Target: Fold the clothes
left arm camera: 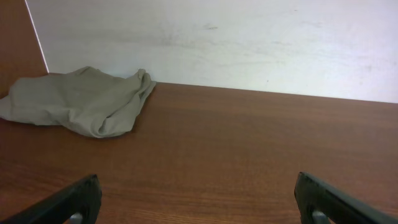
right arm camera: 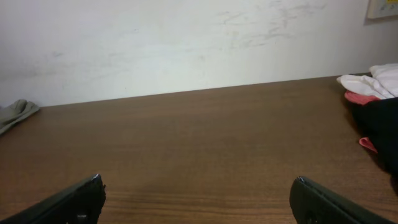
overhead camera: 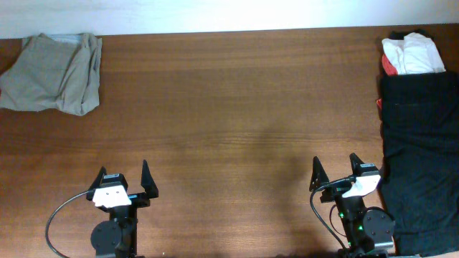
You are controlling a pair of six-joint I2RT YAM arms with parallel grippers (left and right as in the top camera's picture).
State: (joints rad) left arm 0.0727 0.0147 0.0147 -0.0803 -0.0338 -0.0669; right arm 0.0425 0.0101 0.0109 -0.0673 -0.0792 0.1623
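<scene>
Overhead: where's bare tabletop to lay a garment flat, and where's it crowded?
Free: the whole middle of the table, from the khaki-grey garment at the far left corner to the black garment, down to the open left gripper and right gripper. Crowded: right edge, black garment running far to near, white garment and red garment bunched at its far end.

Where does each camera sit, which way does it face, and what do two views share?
Overhead: above the table, looking straight down; shows left pincer and right pincer, both open.
Left wrist: low over the table, facing the far wall; its fingers show at the bottom corners.
Right wrist: likewise, facing the same wall; its fingers show below.
Shared: both wrist views see the khaki-grey garment.
</scene>
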